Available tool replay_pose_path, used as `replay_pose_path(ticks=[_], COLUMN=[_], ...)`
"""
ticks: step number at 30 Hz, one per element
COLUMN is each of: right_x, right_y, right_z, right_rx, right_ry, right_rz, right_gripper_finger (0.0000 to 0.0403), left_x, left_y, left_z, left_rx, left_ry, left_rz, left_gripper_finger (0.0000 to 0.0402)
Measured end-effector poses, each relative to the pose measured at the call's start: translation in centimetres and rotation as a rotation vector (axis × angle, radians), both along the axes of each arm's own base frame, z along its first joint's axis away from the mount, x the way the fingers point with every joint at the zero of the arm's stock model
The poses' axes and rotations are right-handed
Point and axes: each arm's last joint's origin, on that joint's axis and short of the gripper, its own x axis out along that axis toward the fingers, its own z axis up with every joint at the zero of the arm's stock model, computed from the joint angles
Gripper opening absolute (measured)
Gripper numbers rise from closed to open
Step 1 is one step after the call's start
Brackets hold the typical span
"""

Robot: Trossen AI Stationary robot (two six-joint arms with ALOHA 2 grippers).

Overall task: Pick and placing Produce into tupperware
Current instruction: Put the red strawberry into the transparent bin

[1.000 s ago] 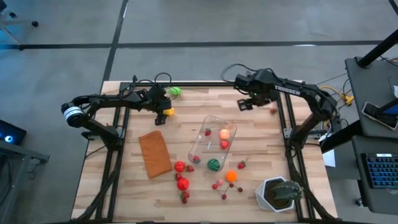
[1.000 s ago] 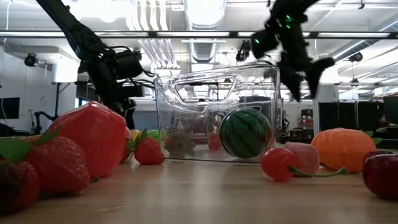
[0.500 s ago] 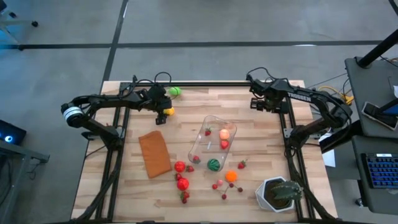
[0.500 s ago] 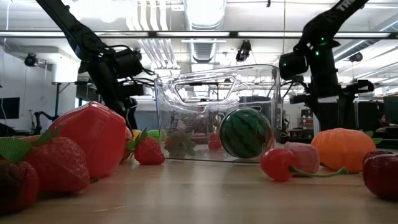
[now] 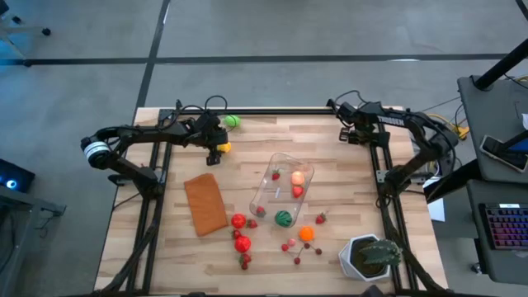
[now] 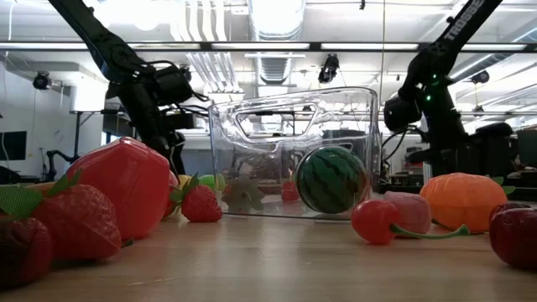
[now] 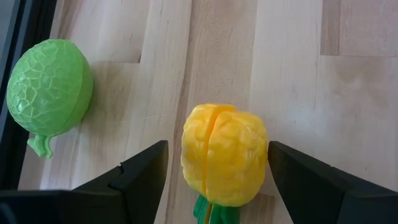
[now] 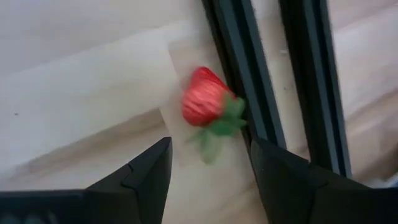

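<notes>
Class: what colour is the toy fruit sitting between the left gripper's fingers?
Yellow fruit, with a green stem; the left wrist view shows it best.

Both end effectors low, fingers apart

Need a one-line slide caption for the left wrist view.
Left gripper, fingers open, straddles a yellow toy fruit on the wooden table; a green toy melon lies beside it.

Wooden table: produce, tupperware, plant pot.
</notes>
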Motion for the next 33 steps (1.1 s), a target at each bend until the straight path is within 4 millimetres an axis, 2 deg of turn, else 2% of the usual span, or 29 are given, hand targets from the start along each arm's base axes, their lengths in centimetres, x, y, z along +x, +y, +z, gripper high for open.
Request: replay_pose_path(ticks=[10,19,33], right_x=[-0.4,-0.3,-0.4], right_y=[-1.3,-1.5,-1.5], right_z=[-1.8,-2.0,-2.0], right_rx=[0.035,0.000,-0.016], right_ry=[0.051,0.078,0.081], right_rz=[-0.006,0.000,-0.022], right_gripper_finger=[0.0212,0.0210,0.0120], left_x=[0.0,0.0,0.0], left_y=[0.0,0.0,0.1], left_z=[0.0,0.0,0.0], left_rx=[0.000,0.006,0.012], left_ry=[0.000,0.005,0.009], left_rz=[0.001,0.006,0.010], left_gripper_finger=[0.0260,0.0260,0.0260])
